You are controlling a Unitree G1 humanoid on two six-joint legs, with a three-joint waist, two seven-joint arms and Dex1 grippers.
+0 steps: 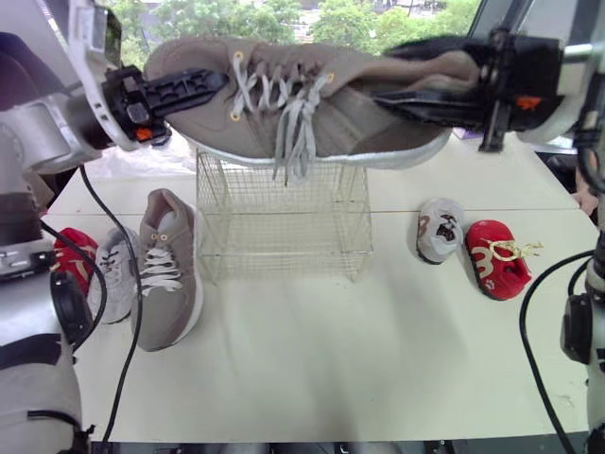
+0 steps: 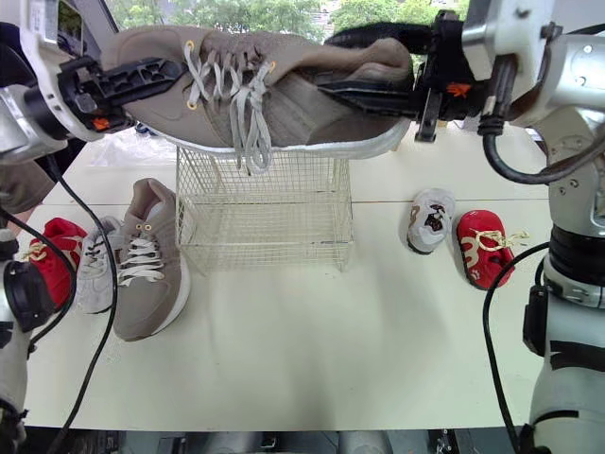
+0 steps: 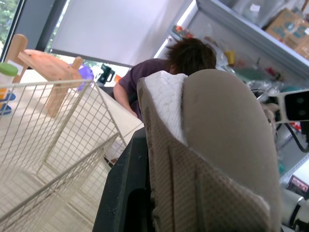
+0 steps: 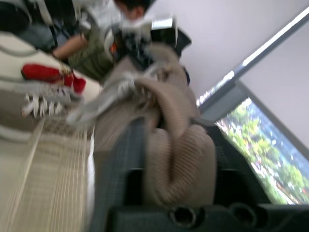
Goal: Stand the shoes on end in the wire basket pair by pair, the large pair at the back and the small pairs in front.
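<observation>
We see tabletop (image 1: 312,359) through the mesh of the wire basket (image 1: 274,236) near the tabletop's far edge, a small red shoe (image 1: 74,253) at the left edge partly behind a black cable (image 1: 121,248), and the large tan shoe (image 1: 312,118) level above the basket, left gripper (image 1: 210,85) clamped on its toe, right gripper (image 1: 392,76) opening at its heel.

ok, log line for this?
large tan shoe: held level above wire basket | left hand: shut on toe | right hand: opening at heel | second tan shoe: on table
</observation>
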